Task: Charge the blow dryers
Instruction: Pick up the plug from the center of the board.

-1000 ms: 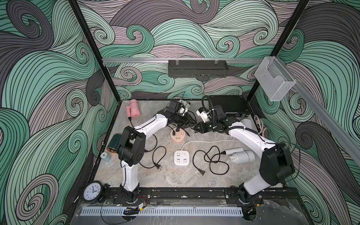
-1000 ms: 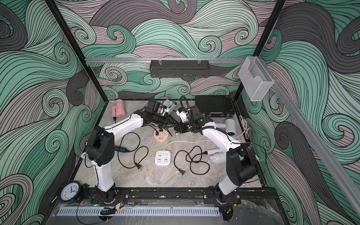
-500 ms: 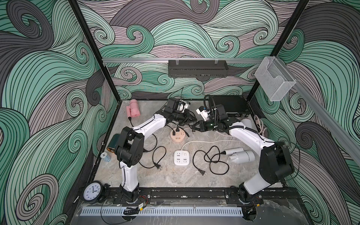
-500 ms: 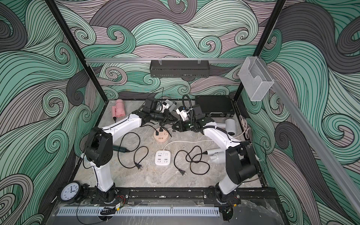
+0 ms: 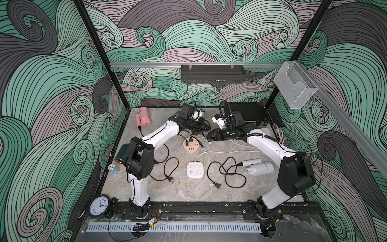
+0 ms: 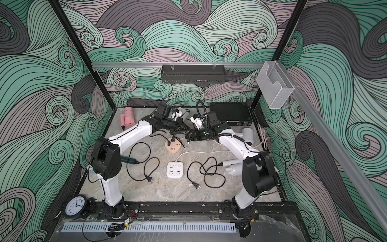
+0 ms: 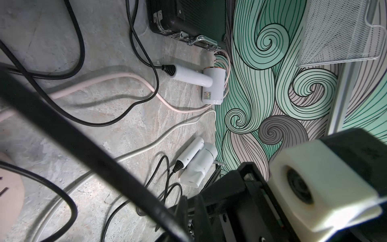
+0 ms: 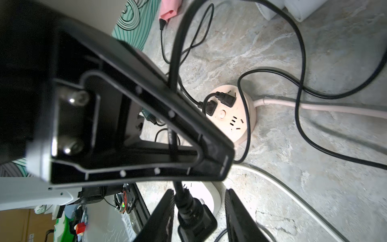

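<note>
Above the round peach socket hub point(image 5: 191, 146) my two grippers meet tip to tip. My left gripper point(image 5: 204, 131) is shut on a black cord point(image 8: 174, 62). That cord's two-prong plug point(image 8: 196, 222) hangs between the fingers of my right gripper point(image 8: 200, 193), which stand open with a gap on one side. The hub point(image 8: 234, 117) holds two black plugs. The pink blow dryer point(image 5: 143, 118) lies back left. A dark green one point(image 5: 121, 154) sits behind my left arm. White ones lie at front right point(image 5: 258, 167), back right point(image 6: 247, 135) and back centre point(image 6: 182, 112).
A square white socket block point(image 5: 195, 169) sits in front of the hub, with loose black cords and plugs point(image 5: 217, 185) on both sides. A black case point(image 5: 248, 113) stands at the back right. A clock point(image 5: 99, 206) leans at the front left corner.
My left gripper has shut on the cord just above the plug. My right gripper, slightly open a second ago, has opened wider around the plug. My left wrist rose slightly.
</note>
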